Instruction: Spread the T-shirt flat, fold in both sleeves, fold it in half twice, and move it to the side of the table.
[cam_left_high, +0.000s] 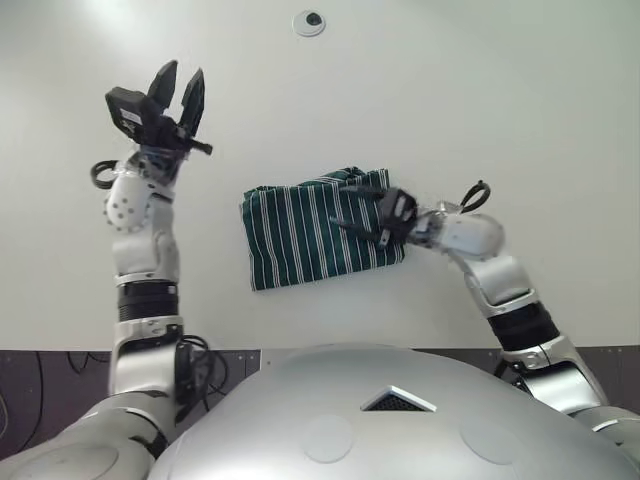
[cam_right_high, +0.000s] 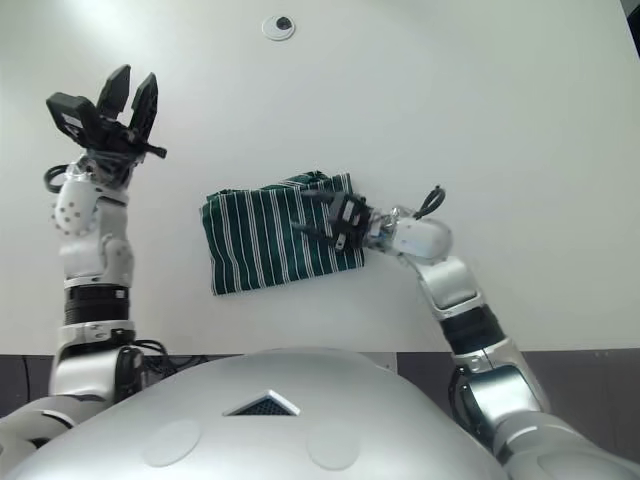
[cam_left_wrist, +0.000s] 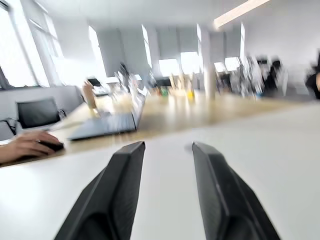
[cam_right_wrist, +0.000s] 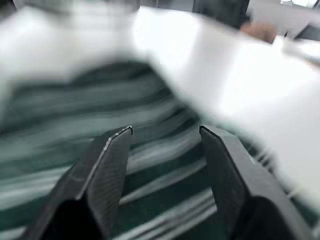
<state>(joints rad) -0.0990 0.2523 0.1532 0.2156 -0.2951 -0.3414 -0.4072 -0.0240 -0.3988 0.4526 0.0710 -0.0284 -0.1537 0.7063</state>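
Observation:
A dark green T-shirt (cam_left_high: 305, 232) with white stripes lies folded into a compact rectangle on the white table (cam_left_high: 450, 100), near its middle. My right gripper (cam_left_high: 358, 215) hovers over the shirt's right edge, fingers open, striped cloth (cam_right_wrist: 165, 165) showing between them. My left gripper (cam_left_high: 178, 90) is raised well above the table to the left of the shirt, open and holding nothing; its two dark fingers (cam_left_wrist: 120, 185) stand apart in the left wrist view.
A small round disc (cam_left_high: 309, 22) sits in the table's far part. Bare tabletop surrounds the shirt on every side. In the left wrist view a desk with a laptop (cam_left_wrist: 107, 125) and a person's hand (cam_left_wrist: 27, 145) lie beyond the table.

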